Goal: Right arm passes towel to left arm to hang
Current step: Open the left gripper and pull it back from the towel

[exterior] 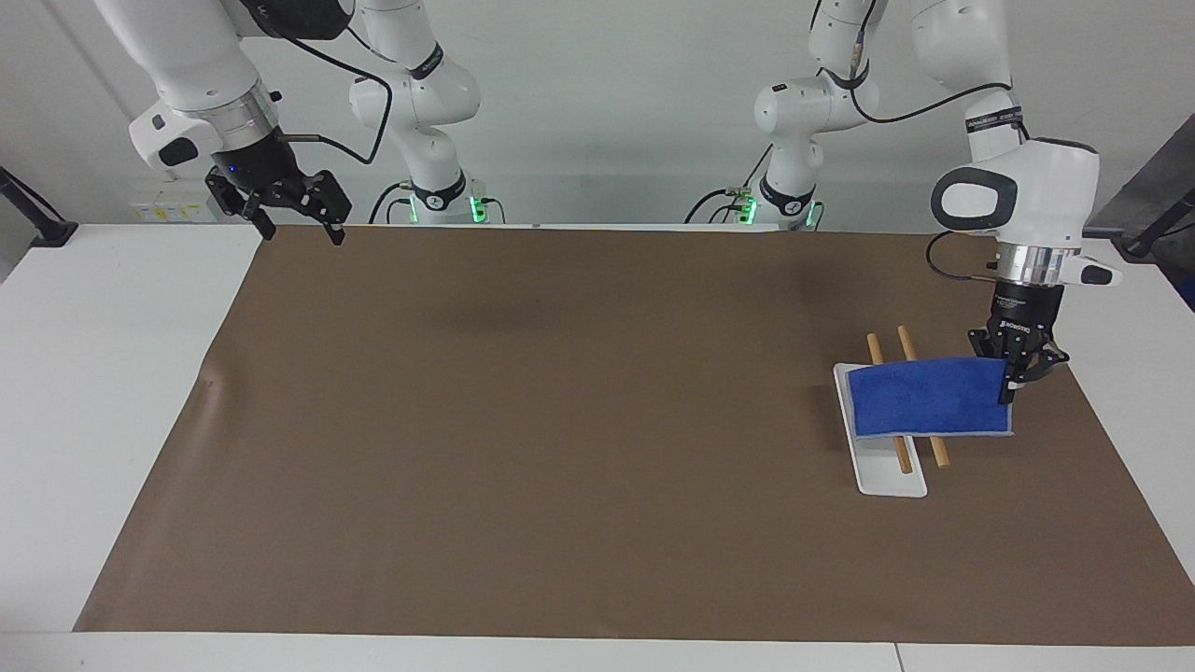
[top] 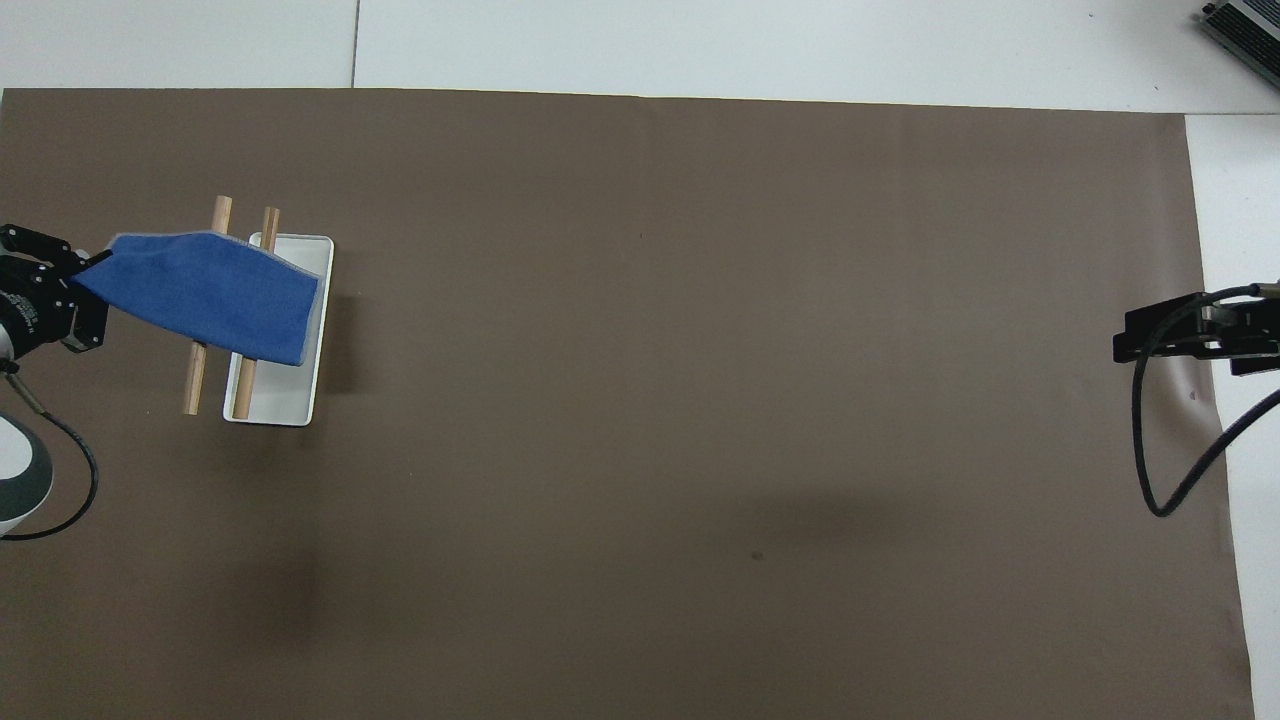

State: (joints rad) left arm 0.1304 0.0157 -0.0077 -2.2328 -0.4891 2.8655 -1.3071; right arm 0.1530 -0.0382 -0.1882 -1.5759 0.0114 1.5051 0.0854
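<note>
The blue towel [exterior: 934,397] lies draped across the two wooden rods [exterior: 904,341] of a rack with a white base [exterior: 887,476], at the left arm's end of the table. My left gripper [exterior: 1013,378] is shut on the towel's edge and holds it stretched out past the rods. In the overhead view the towel [top: 205,295] spans from the left gripper [top: 75,275] over both rods [top: 222,210] to the white base [top: 275,400]. My right gripper [exterior: 301,229] is open and empty, up in the air over the mat's edge at the right arm's end; the overhead view shows it too [top: 1190,330].
A brown mat [exterior: 560,420] covers most of the white table [exterior: 112,373]. A black cable [top: 1150,450] hangs from the right arm's wrist.
</note>
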